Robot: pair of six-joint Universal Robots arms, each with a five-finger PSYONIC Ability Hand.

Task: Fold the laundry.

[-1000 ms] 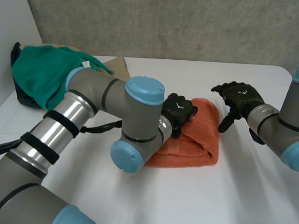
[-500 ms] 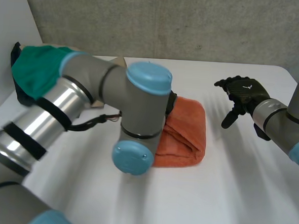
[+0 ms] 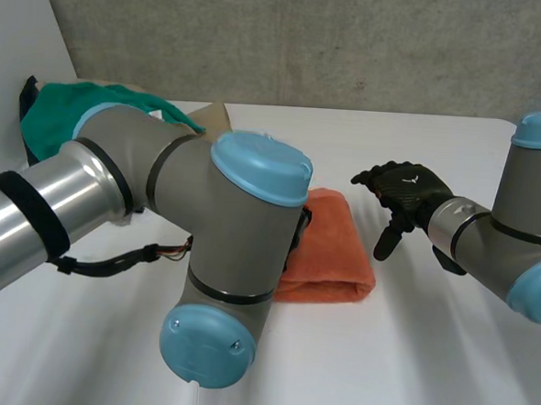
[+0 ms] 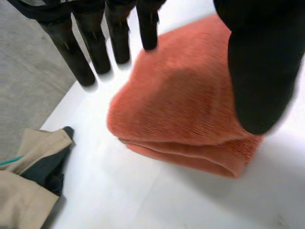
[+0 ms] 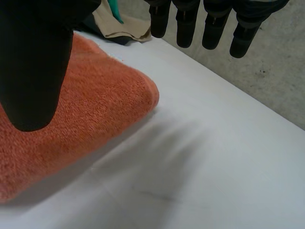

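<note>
A: Where's the orange towel?
B: Folded, mid worktop; left hand over it, fingers straight, no grip; right hand beside, relaxed, empty.
A: Handling?
B: Prob soft, light, floppy; pinch thick folded edge.

A white worktop carries a folded orange towel near its middle, and a heap of green, tan and dark clothes lies at its far left corner.

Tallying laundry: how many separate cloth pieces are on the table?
At least 4: folded orange terry towel at centre; green cloth, beige cloth and dark cloth piled far left. Others may hide underneath.
</note>
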